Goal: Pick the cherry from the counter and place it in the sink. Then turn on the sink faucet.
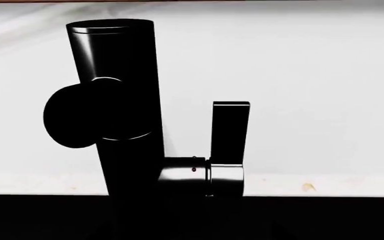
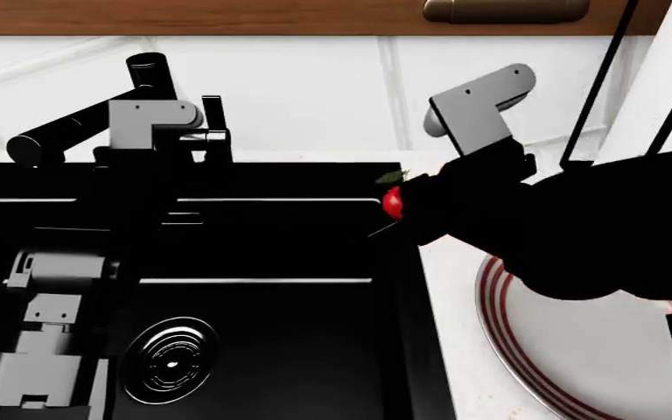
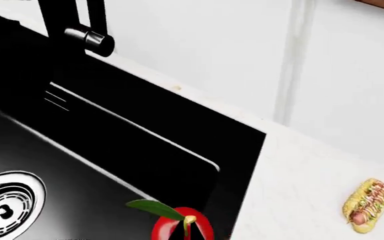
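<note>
The right end effector (image 2: 401, 206) is a black mass against the black sink, so its fingers cannot be made out; the cherry (image 2: 391, 203) shows at its tip, seemingly pinched there, over the right edge of the sink (image 2: 277, 350). In the right wrist view the cherry (image 3: 182, 226) is cut off by the picture's edge, its green leaf pointing toward the basin side and its stem running roughly upright. Near in the basin lies the round ribbed drain (image 2: 172, 360), with bare black floor around it. Right of the sink, the counter (image 2: 458, 350) carries a plate with red rings (image 2: 581, 359), partly hidden by the right arm. A hot dog (image 3: 367, 205) lies farther along the counter. The left end effector (image 2: 196, 136) is at the faucet (image 2: 137, 92) by the far rim; how wide it stands cannot be told. The spout's long axis slants left and nearer; the lever handle (image 1: 229, 132) stands upright.
</note>
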Tool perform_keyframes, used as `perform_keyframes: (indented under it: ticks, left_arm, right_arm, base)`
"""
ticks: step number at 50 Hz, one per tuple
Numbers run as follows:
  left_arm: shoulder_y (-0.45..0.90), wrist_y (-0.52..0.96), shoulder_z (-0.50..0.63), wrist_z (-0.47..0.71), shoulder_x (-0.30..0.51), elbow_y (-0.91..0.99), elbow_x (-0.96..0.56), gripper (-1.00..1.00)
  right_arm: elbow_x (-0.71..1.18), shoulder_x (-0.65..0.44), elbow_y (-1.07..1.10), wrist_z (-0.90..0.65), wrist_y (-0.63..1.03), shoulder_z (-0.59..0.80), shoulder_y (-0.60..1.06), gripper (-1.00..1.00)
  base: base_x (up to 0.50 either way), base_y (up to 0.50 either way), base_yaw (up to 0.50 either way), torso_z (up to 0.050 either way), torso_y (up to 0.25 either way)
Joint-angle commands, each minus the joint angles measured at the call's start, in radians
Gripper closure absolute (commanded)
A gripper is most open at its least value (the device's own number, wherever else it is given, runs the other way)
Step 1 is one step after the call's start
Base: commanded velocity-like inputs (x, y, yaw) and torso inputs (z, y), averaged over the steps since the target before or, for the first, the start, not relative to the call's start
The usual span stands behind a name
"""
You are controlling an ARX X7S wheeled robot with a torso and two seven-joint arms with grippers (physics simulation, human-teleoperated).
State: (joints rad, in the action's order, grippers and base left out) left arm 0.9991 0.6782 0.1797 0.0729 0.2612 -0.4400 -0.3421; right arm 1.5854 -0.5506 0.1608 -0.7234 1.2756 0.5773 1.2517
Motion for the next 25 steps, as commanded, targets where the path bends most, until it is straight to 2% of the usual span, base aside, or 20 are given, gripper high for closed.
perform_keyframes:
  ticks: [1,25]
  left_arm:
    - [-0.002,0.001,0.003,-0.001,0.0,0.002,-0.005,-1.0]
    - [-0.005,-0.005,0.01,0.0,0.001,0.0,-0.009,-1.0]
  right_arm:
    - [-0.112,0.13,-0.034,0.107,-0.032,0.091,0.001,1.0]
    - [-0.385,0.321,-0.268,0.436,-0.192,0.3,0.015,1.0]
  base:
    - [0.0,0.0,0.0,0.0,0.0]
    - [0.0,0.0,0.0,0.0,0.0]
